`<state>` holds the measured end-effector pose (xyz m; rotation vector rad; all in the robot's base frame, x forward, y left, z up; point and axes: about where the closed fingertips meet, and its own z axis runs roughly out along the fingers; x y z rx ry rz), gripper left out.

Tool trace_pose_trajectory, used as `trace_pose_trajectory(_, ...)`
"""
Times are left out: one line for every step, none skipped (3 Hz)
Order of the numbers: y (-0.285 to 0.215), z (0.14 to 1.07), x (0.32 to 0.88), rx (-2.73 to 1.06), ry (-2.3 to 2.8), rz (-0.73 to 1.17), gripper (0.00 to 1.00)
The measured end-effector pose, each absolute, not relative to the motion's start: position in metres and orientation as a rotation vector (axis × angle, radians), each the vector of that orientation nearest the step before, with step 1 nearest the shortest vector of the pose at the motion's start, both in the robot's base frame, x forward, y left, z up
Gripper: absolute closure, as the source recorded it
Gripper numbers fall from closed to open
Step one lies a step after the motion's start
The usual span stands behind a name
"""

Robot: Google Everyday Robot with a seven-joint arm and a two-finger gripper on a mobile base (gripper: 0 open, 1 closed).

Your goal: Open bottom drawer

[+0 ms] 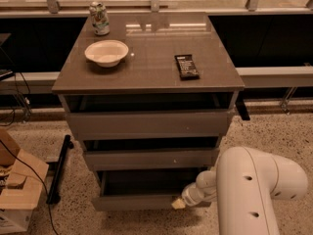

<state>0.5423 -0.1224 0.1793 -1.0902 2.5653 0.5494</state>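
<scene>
The bottom drawer [137,202] is the lowest, narrowest grey front of the three-drawer cabinet. It stands pulled out, with its dark inside showing behind the front. My gripper [178,203] is right of the drawer front's centre, its pale tip against the front. The white arm [254,190] reaches in from the lower right. The middle drawer [149,158] with a small pale dot and the wide top drawer [146,124] sit above it.
On the cabinet top are a white bowl [106,52], a can [100,17] and a dark snack bar [186,65]. A cardboard box [17,190] and a black bar [58,168] lie on the speckled floor at left.
</scene>
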Motion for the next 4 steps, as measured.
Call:
trace_pose_trajectory(-0.123, 0.182, 0.539, -1.087, 2.572, 0.555, 0.40)
trace_pose_trajectory(-0.128, 0.178, 0.504, -1.058, 2.631, 0.611, 0.16)
trace_pose_trajectory(-0.128, 0.178, 0.504, -1.058, 2.631, 0.611, 0.00)
trace_pose_trajectory(-0.128, 0.178, 0.504, -1.058, 2.631, 0.611, 0.00)
